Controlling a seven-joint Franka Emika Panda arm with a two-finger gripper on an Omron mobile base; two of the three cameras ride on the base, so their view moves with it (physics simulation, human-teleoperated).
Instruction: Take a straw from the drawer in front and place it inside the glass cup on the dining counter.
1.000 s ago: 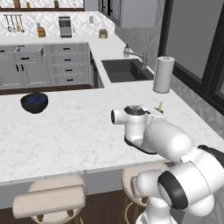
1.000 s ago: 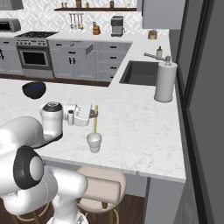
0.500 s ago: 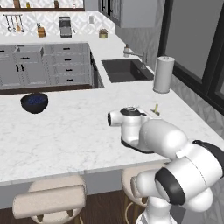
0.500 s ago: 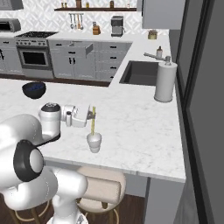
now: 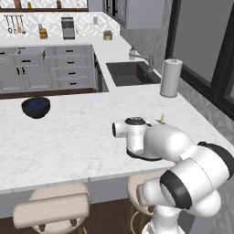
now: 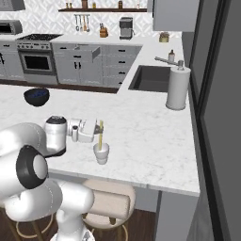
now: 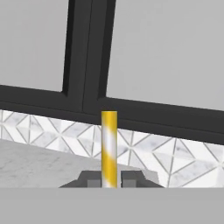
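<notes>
In the right base view, lower left of frame, the gripper (image 6: 99, 130) is clamped on the straw (image 6: 100, 133), held upright w/ its lower end inside the glass cup (image 6: 101, 153), which stands on the dining counter (image 6: 155, 141) near the front edge. Hand view, bottom centre: the fingertips (image 7: 92, 180) pinch the yellow-and-white straw (image 7: 109, 148) from both sides. Left base view: only the straw tip (image 5: 162, 119) peeks over the arm at mid-frame; black bowl (image 5: 36, 107) sits at left, paper towel roll (image 5: 170, 77) upper right.
</notes>
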